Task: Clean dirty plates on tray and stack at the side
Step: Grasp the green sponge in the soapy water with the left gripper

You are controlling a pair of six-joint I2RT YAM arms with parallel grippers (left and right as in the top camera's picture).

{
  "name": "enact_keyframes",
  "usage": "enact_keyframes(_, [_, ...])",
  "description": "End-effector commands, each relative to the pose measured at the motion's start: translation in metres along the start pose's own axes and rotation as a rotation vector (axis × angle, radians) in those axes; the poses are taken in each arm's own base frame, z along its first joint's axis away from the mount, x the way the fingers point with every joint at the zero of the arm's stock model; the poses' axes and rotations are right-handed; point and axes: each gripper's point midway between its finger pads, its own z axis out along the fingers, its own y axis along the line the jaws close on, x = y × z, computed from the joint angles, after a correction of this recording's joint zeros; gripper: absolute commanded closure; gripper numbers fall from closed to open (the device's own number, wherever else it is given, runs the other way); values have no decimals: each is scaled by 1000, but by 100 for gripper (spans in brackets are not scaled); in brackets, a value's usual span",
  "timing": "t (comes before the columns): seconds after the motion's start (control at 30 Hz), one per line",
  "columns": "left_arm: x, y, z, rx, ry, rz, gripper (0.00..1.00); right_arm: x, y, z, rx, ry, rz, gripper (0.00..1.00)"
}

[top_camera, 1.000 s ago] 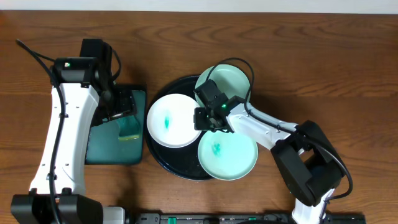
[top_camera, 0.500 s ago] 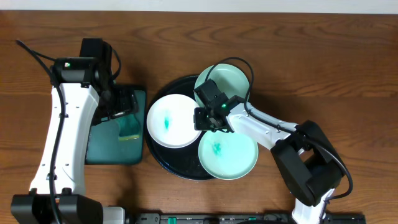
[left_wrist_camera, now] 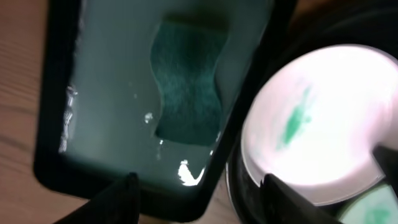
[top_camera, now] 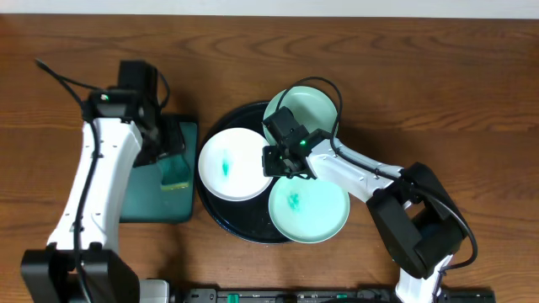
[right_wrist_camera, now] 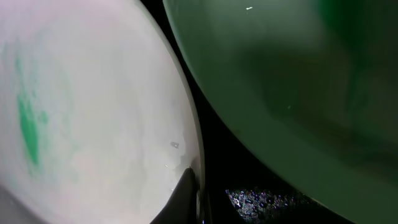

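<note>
Two risks: left claw (left_wrist_camera: 199,190), jaws apart, may close short of the sponge (left_wrist_camera: 186,87) ahead; right claw (top_camera: 282,162), closed on the white plate (top_camera: 229,181) rim, may slip.

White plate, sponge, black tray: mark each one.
white plate (top_camera: 244,171), overhead view, bare white beside the smear
sponge (left_wrist_camera: 186,87), left wrist view, middle of its teal top
black tray (top_camera: 221,215), overhead view, bare floor by its lower-left rim

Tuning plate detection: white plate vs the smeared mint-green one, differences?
White plate sits left on the black tray; smeared mint-green plate sits front-right, overhanging its rim. White plate's smear is a longer streak, mint-green plate's a smaller blotch. Both round, shallow.
</note>
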Motion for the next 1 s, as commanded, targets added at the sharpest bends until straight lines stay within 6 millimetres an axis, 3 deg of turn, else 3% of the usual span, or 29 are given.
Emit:
enact_keyframes(0.0, [10,5,24,-13,33,-11,37,27,-20,21,67,92,-38,99])
enact_keyframes(0.2, [13,6,55,-8,18,-6,38,27,-20,21,66,93,-56,99])
enact_keyframes(0.37, [14,7,75,-19,46,0,46,28,-20,21,68,95,-55,99])
enact_keyframes(0.63, [10,11,116,-55,104,-8,46,30,-22,21,76,106,-54,99])
enact_keyframes(0.97, [4,34,122,-48,117,-94,55,31,-23,20,78,110,-72,99])
